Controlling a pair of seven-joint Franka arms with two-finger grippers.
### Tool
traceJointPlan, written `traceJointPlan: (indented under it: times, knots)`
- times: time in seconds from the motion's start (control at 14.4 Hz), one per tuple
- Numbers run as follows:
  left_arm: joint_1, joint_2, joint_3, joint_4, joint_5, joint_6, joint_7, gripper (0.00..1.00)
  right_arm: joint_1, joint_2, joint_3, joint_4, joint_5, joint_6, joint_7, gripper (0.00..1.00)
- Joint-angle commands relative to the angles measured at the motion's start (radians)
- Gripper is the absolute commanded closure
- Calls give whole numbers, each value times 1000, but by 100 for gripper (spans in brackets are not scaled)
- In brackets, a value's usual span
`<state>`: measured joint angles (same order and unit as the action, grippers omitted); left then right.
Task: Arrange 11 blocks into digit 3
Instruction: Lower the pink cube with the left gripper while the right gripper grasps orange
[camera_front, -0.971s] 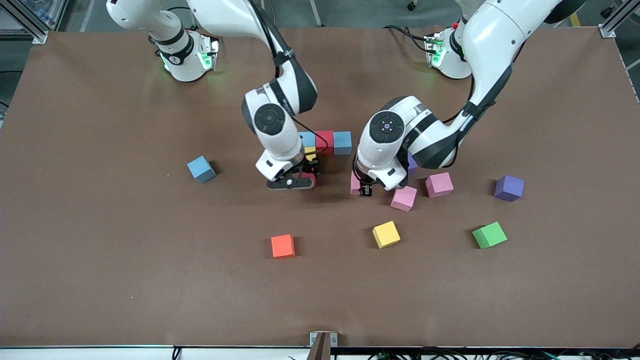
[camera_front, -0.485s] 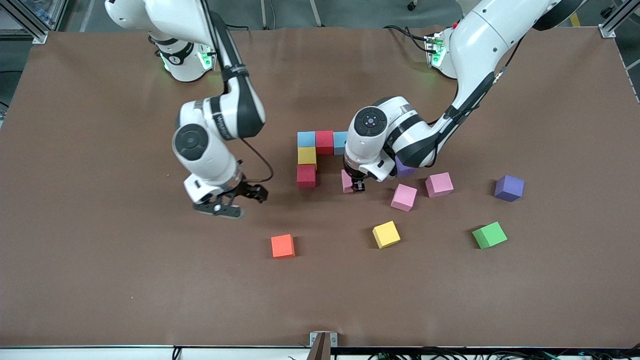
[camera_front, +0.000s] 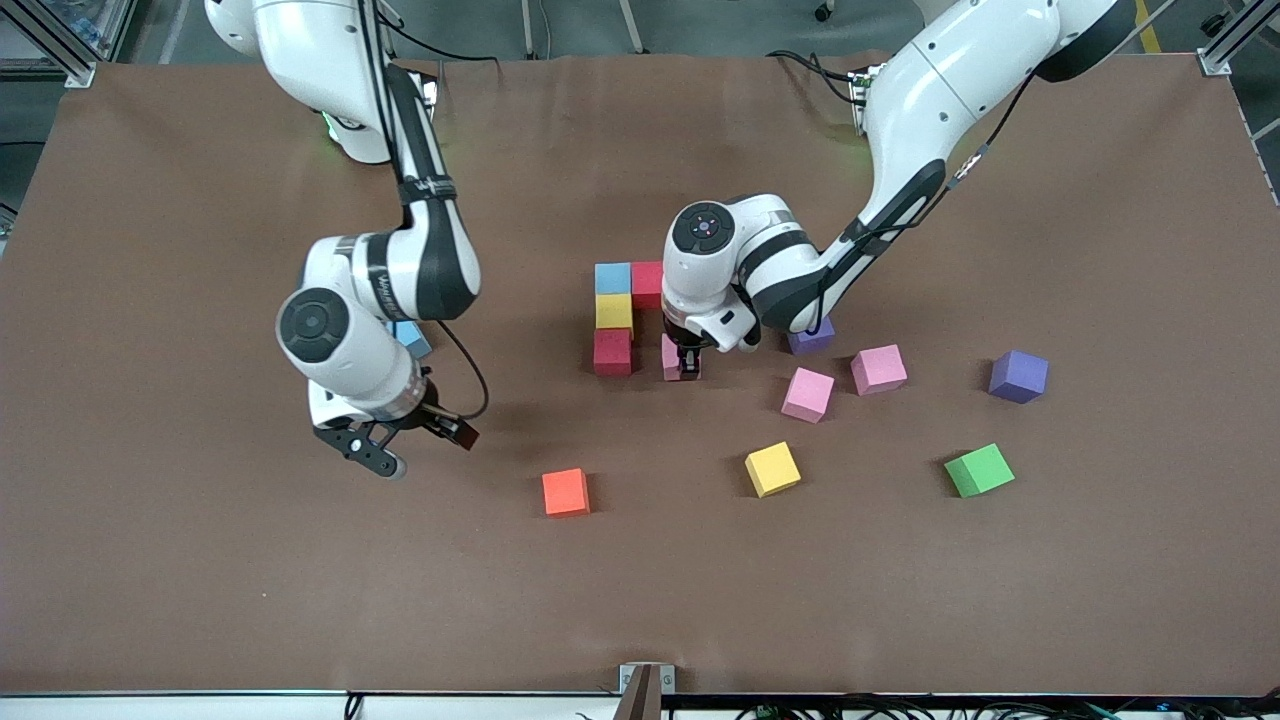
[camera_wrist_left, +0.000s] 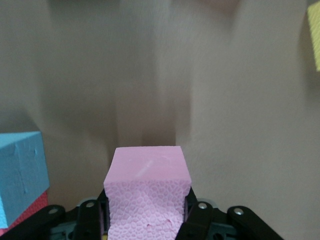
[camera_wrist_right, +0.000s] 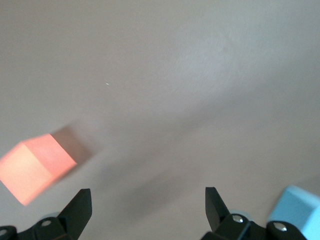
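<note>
Brown tabletop (camera_front: 900, 560): left gripper (camera_front: 685, 366) clenched on pink foam cube (camera_front: 670, 356) just beside red foam cube (camera_front: 612, 352). Right gripper (camera_front: 415, 445) spread wide, empty, toward the right arm's end from the red cube.

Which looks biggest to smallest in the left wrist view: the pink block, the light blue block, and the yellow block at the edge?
1. Pink block, held in the left gripper's fingers, so nearness inflates it.
2. Light blue block, partly cut off.
3. Yellow block, only a sliver showing; true size unsure.
</note>
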<state>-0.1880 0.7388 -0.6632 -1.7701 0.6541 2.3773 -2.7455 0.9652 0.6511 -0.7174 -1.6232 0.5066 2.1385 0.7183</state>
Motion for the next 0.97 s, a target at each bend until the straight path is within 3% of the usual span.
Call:
traceJointPlan:
  times: [0.0, 0.21, 0.35, 0.9]
  knots:
    - [-28, 19, 0, 12, 59, 29, -126, 81, -80, 157, 70, 259, 12, -130, 290, 0]
    - [-54, 40, 7, 27, 64, 37, -129, 81, -218, 263, 182, 504, 12, -235, 537, 1]
    - [-79, 40, 42, 47, 62, 37, -129, 81, -264, 298, 237, 572, 10, -230, 660, 1]
    - [-91, 40, 43, 35, 62, 36, -152, 81, -295, 423, 265, 726, 10, -209, 954, 0]
